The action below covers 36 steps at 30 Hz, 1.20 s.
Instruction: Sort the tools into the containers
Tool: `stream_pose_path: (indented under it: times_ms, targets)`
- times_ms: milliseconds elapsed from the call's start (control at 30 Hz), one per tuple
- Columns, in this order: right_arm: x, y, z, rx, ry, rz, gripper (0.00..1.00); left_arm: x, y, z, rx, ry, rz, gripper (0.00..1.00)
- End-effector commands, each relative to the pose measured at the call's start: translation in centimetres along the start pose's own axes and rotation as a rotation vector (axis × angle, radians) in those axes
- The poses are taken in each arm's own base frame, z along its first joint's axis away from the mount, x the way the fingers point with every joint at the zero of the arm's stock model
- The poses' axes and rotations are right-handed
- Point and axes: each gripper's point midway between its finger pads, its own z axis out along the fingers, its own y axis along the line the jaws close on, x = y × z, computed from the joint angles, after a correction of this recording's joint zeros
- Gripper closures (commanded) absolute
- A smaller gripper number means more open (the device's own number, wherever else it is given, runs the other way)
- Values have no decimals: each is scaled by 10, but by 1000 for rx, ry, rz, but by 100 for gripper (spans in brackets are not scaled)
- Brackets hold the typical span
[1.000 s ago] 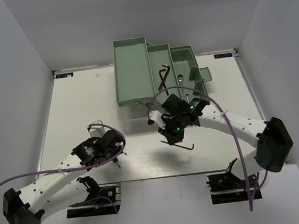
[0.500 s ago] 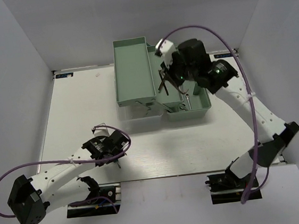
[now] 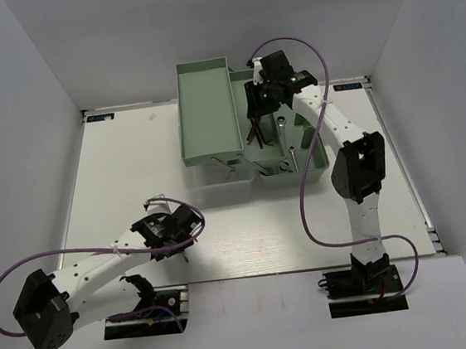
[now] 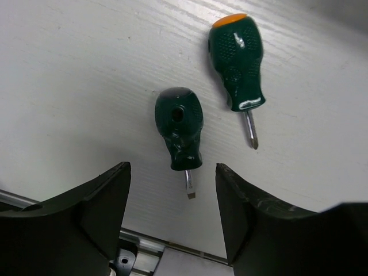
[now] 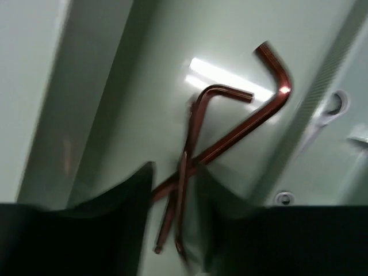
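Now the right hand point(image 5: 174, 172), fingers released, hovers over three thin dark L-shaped hex keys point(image 5: 241, 123) lying crossed in a tray of the pale mint-green toolbox point(image 3: 205, 102). The left hand point(image 4: 172, 172), fingers spread, straddles one of two stubby green-handled screwdrivers point(image 4: 179, 129) on the white table point(image 3: 132, 168); lowering and clenching on it seems next.

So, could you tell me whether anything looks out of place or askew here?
Nothing damaged or spilled. The three hex keys lie crossed over each other in the toolbox tray, and both screwdrivers lie loose on the table.
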Motion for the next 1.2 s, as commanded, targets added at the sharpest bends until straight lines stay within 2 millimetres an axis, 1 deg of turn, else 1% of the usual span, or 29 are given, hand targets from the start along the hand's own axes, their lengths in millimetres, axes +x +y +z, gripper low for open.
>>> stream_pose_path:
  times_ms: [0,67,100,133,200,233,300,333,400,433,467,500,533,567,667,733,767,800,833,867,900,933,967,1000,1033,1067,1100,1133,1167]
  targets:
    - [-21,24,-24,-124,-53,33,51,1,-2,9,-23,-15,-80,29]
    - [-25,26,-34,-164,-67,39,41,2,-2,13,-47,-15,-66,32]
    - [-22,25,-34,-172,-68,46,40,2,-4,15,-45,-16,-79,32]
    - [-26,28,-54,-187,-88,47,40,3,-4,19,-52,-23,-76,34]
    - [-10,26,-52,-215,-69,76,40,5,-4,23,-56,-22,-73,38]
    - [-19,27,-70,-224,-119,65,38,6,-4,27,-61,-22,-81,38]
    - [-7,31,-83,-262,-124,77,38,6,-4,31,-63,-33,-82,39]
    - [15,27,-85,-272,-93,97,38,8,-1,35,-79,-38,-74,39]
    - [13,32,-113,-291,-147,82,38,7,-1,41,-85,-48,-84,39]
    - [39,29,-104,-299,-94,107,37,11,1,46,-96,-43,-77,39]
    - [39,33,-121,-313,-122,94,37,10,0,48,-101,-51,-76,39]
    - [42,34,-124,-322,-127,90,37,12,2,51,-106,-49,-62,39]
    - [62,31,-119,-321,-86,108,37,14,3,54,-112,-47,-58,39]
    - [61,35,-132,-338,-108,95,36,15,1,57,-113,-46,-57,44]
    - [83,36,-136,-356,-83,64,36,17,3,58,-125,-41,-49,67]
    - [90,42,-147,-389,-82,16,41,9,-8,47,-92,-51,-51,89]
    - [102,45,-146,-422,-64,-20,49,2,-10,42,-84,-72,-59,96]
    - [112,55,-154,-497,-57,-104,65,-8,-14,30,-74,-76,-56,100]
    - [116,58,-159,-533,-73,-191,100,-18,-21,15,-19,-96,-67,100]
    - [127,59,-158,-551,-56,-224,100,-26,-27,3,22,-110,-60,100]
    - [149,62,-158,-589,-12,-285,100,-46,-41,-16,100,-151,-7,100]
    - [160,70,-162,-668,-21,-353,100,-52,-59,-33,207,-150,45,100]
    - [183,75,-164,-715,44,-333,71,-80,-88,-67,396,-251,149,100]
    - [194,74,-163,-734,51,-403,70,-89,-106,-89,517,-287,216,100]
    - [206,77,-162,-766,66,-442,24,-86,-126,-115,662,-273,287,100]
    - [213,78,-159,-780,81,-456,13,-105,-140,-146,749,-327,306,100]
    - [231,86,-161,-837,130,-476,10,-113,-148,-161,786,-351,347,100]
    - [236,88,-158,-843,150,-485,10,-124,-152,-171,789,-391,399,100]
    - [241,91,-156,-854,176,-471,10,-145,-161,-198,827,-449,389,100]
